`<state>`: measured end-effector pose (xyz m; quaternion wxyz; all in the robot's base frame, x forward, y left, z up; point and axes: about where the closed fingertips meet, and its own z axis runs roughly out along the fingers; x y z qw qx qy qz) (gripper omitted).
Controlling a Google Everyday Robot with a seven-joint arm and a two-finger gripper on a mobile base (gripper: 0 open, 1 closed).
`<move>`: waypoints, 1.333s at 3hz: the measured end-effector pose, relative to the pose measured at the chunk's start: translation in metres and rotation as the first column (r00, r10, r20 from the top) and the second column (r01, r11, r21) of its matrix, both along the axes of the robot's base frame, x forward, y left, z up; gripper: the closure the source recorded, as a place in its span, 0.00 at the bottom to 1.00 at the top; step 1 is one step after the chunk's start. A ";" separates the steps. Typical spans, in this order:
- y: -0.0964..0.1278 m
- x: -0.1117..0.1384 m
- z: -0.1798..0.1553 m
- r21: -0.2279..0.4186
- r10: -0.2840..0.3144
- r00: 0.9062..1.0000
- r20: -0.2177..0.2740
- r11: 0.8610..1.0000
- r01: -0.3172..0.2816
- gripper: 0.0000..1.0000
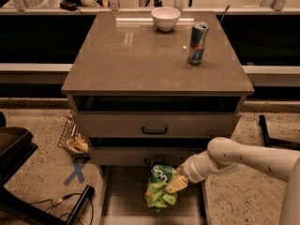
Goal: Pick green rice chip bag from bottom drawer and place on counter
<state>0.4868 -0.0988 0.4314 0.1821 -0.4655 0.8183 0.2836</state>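
Observation:
The green rice chip bag (pixel 160 185) is light green with a teal band and white letters. It hangs above the open bottom drawer (pixel 126 200), a pale shallow tray pulled out at the cabinet's foot. My gripper (pixel 171 183) comes in from the right on a white arm and is shut on the bag's right side, holding it lifted off the drawer floor, just in front of the middle drawer's face. The counter (pixel 140 55) is the glossy grey-brown top above.
On the counter stand a white bowl (pixel 165 17) at the back and a blue-silver can (pixel 197 43) at the right. Two upper drawers with black handles (pixel 154 131) are closed. A wire basket (pixel 71 137) and a blue floor mark (pixel 75 172) lie to the left.

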 end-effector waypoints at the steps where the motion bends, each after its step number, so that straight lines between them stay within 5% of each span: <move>1: 0.007 0.005 0.026 0.036 -0.008 1.000 -0.003 0.999 0.008 1.00; 2: 0.019 0.001 0.082 0.071 -0.039 0.999 -0.006 0.997 0.040 1.00; 4: 0.072 -0.021 0.241 0.010 -0.064 0.989 0.134 0.998 0.063 1.00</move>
